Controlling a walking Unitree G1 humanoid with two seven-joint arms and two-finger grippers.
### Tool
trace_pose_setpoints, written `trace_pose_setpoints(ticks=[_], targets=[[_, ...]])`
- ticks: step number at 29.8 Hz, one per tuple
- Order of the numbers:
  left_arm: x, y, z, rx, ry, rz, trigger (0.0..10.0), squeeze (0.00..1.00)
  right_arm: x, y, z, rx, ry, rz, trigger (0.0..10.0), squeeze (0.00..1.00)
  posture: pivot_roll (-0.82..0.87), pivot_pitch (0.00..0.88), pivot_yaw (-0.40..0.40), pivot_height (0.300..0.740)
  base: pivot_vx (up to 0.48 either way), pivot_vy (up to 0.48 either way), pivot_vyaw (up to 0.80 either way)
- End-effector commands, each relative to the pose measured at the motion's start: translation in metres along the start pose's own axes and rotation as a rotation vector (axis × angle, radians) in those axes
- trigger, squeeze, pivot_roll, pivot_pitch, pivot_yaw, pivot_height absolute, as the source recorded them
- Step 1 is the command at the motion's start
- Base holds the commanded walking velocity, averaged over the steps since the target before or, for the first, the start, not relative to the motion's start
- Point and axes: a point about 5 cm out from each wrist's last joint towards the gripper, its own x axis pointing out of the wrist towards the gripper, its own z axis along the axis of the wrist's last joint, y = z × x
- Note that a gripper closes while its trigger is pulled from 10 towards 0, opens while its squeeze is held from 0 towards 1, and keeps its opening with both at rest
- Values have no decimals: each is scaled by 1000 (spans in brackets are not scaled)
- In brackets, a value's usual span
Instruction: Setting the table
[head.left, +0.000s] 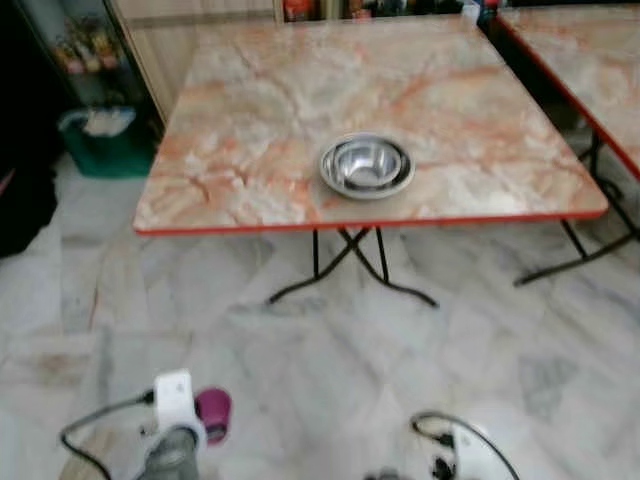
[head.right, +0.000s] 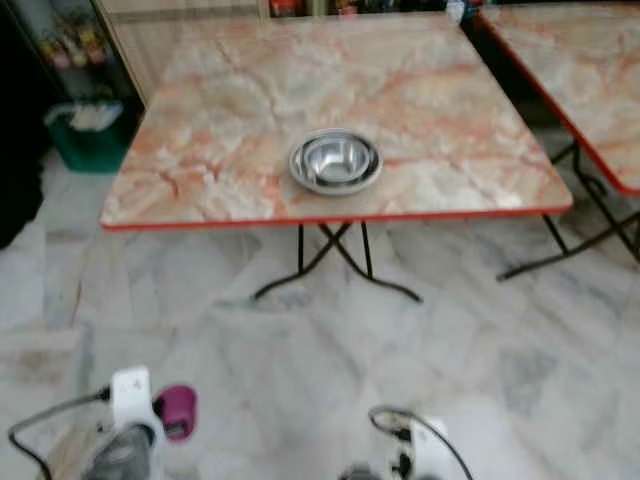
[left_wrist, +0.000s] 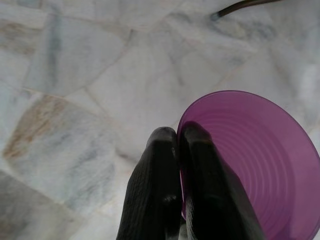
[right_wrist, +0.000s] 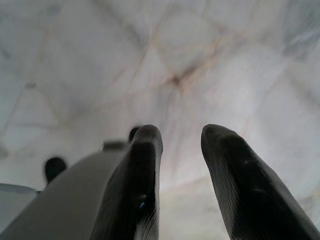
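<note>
Fingers (left_wrist: 175, 165) pinch purple cup (left_wrist: 260, 165) rim; table (head.left: 250, 110) bears bowl (head.left: 366, 165).

Even, soft daylight fills both head views, which are slightly blurred throughout, with the dark corner at the far left falling into deep shade. The shiny round steel bowl (head.left: 366, 165) on the pink marble-patterned folding table (head.left: 250, 130) catches pale glare. In the wrist views the long black fingers (right_wrist: 142, 185) are close and in focus.
</note>
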Motion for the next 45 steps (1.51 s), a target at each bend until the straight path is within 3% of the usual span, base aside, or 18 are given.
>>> trace_pose_setpoints(ticks=[1,21,27,33,36,45], targets=[[-1,14,-5,-1,17,36,10000,0,0,10,-5,20,14,22,10000,0,6,158,19,740,360,0,0],[-2,10,-7,11,19,17,10000,0,-1,9,-8,13,20,25,10000,0,8,137,18,740,360,0,0],[-2,15,-6,-4,7,51,10000,0,-1,9,-6,12,19,27,10000,0,13,149,14,740,0,0,0],[1,39,23,-23,-116,217,10000,0,0,10,-3,32,1,33,10000,0,15,161,10,740,0,0,0],[2,59,49,-54,-206,372,10000,0,0,10,-2,29,0,34,10000,0,17,164,8,740,0,0,0],[-3,84,121,-36,-462,568,10000,0,0,10,-1,25,-1,33,10000,0,16,171,6,740,0,0,0]])
